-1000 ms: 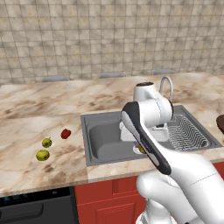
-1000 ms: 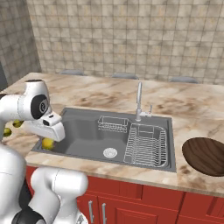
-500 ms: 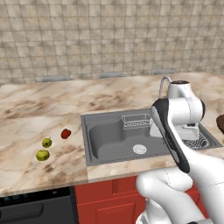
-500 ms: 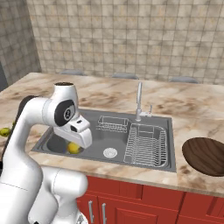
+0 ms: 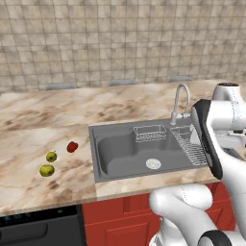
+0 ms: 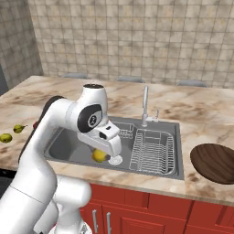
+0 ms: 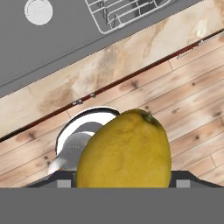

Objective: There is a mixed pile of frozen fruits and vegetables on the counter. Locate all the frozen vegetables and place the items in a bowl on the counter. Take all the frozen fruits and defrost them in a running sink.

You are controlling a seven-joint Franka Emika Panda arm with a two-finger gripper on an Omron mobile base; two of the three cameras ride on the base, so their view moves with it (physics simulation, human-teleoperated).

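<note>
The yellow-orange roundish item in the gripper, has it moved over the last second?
Yes. In the right base view the yellow-orange roundish item has travelled rightward, from the grey steel sink's left edge to beside its drain.

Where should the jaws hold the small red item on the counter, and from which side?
Probably across the round middle of the red item, coming from above. It is roundish and sits low on the flat counter, and the nearest yellow-green fruit lies apart from it, leaving room for the jaws.
</note>
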